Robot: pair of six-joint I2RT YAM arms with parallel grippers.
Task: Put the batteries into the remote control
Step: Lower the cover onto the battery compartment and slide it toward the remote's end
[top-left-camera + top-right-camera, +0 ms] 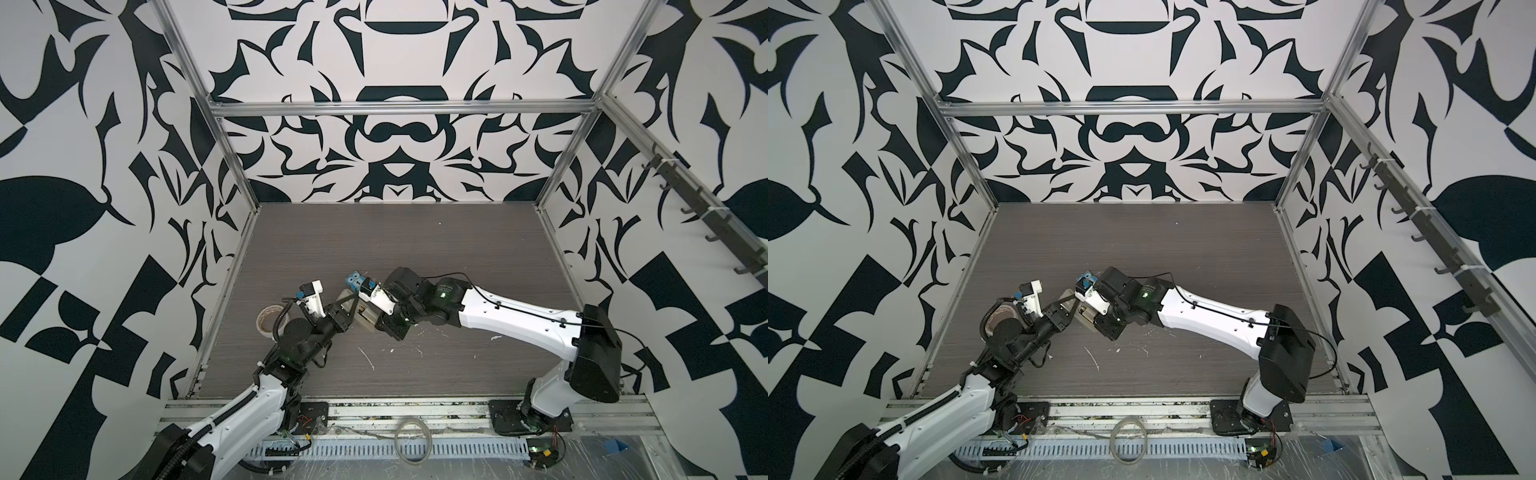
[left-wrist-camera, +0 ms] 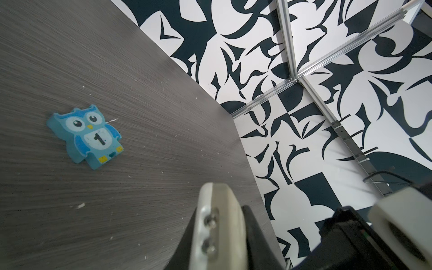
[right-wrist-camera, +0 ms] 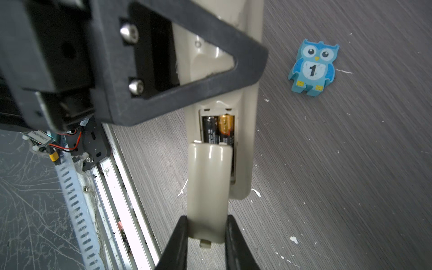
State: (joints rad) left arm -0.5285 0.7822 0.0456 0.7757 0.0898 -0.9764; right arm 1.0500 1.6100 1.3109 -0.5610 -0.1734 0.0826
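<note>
The remote control (image 3: 247,140) is back side up, and its battery bay holds two batteries (image 3: 210,131) side by side, one showing a gold end (image 3: 226,124). My left gripper (image 2: 221,217) is shut on the remote (image 2: 224,233) near its other end. One of its black fingers (image 3: 245,60) crosses the handset in the right wrist view. My right gripper (image 3: 207,219) is shut on the pale cover plate (image 3: 208,182), whose front edge lies over the near part of the bay. In both top views the two grippers (image 1: 345,307) (image 1: 370,320) meet at the table's left middle.
A blue owl figure (image 3: 312,67) marked "1" lies on the grey wood table (image 1: 415,249) just beyond the grippers (image 1: 354,281). A tape roll (image 1: 268,319) sits by the left wall rail. White flecks dot the table near the front. The aluminium frame rail (image 3: 121,187) runs along the table's front edge.
</note>
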